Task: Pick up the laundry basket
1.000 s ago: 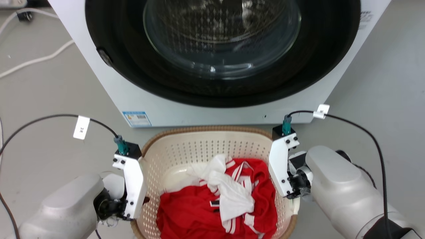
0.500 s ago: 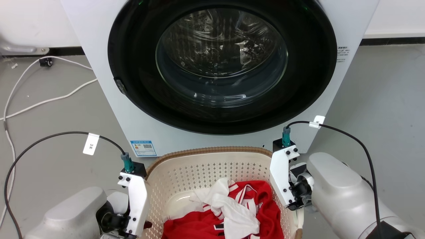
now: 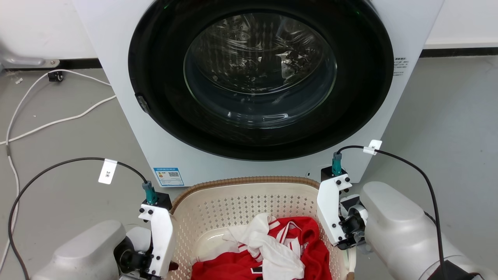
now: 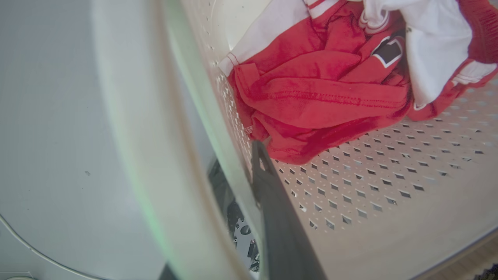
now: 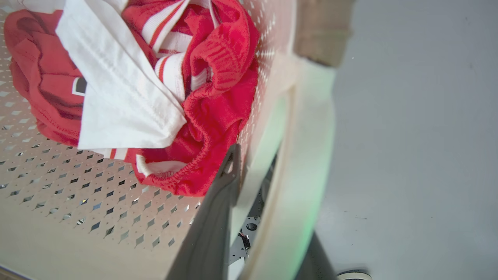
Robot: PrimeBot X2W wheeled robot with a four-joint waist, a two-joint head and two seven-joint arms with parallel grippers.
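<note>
Both arms stand equally near the laundry basket [image 3: 249, 196], which lies between them just before the washing machine [image 3: 155, 147]: left gripper [image 4: 241, 163] and right gripper [image 5: 251, 165] are each clamped across an opposite side wall, one finger inside, one outside.

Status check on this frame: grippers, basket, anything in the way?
Left gripper and right gripper shut on opposite sides of laundry basket, one finger inside each. Clothes in basket. Washing machine close ahead.
</note>
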